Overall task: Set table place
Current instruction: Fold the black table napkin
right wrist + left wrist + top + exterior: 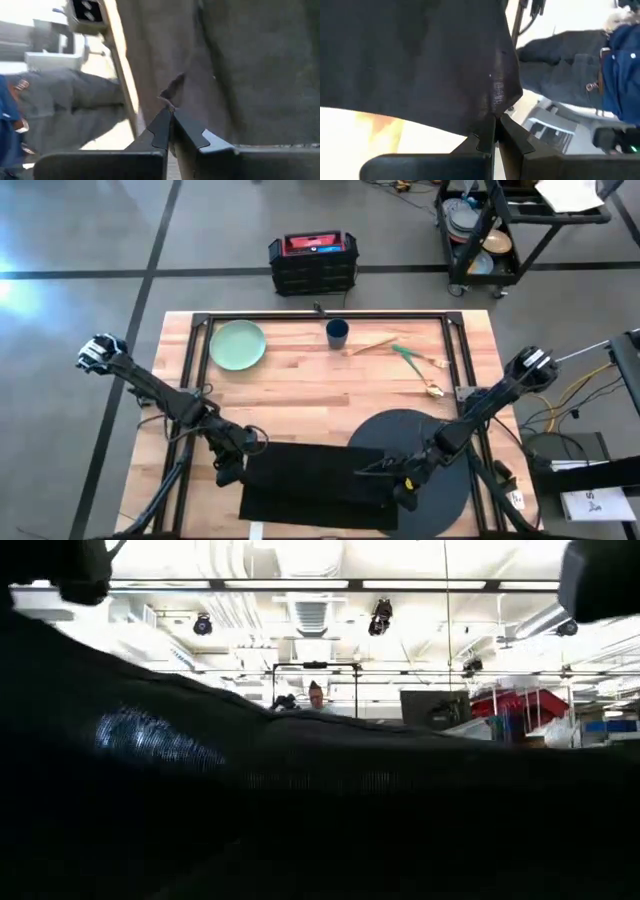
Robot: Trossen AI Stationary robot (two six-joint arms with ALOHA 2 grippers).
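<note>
A black cloth napkin (315, 485) is spread between my two grippers over the near part of the wood table (300, 395). Its right end overlaps the dark grey round placemat (430, 450). My left gripper (228, 472) is shut on its left end and my right gripper (400, 492) on its right end. In the low view the napkin (300, 810) fills the lower picture. A pale green plate (237, 344), a dark blue cup (337, 332) and green-handled gold cutlery (408, 360) lie at the far side. My left gripper pinches a corner of the napkin (501, 100) between its two shut fingers (482, 137). The cloth fans out away from the fingertips. One layer or several, I cannot tell. My right gripper pinches a small puckered bit of the napkin's edge (172, 92) between its two shut fingers (161, 127). The cloth spreads beyond the fingertips with creases running from the pinch.
A black rail frame (325, 318) runs round the tabletop. A black and red case (313, 262) stands on the floor beyond the far edge, and a black cart of dishes (490, 230) at the back right. A person (600, 65) stands close to the table.
</note>
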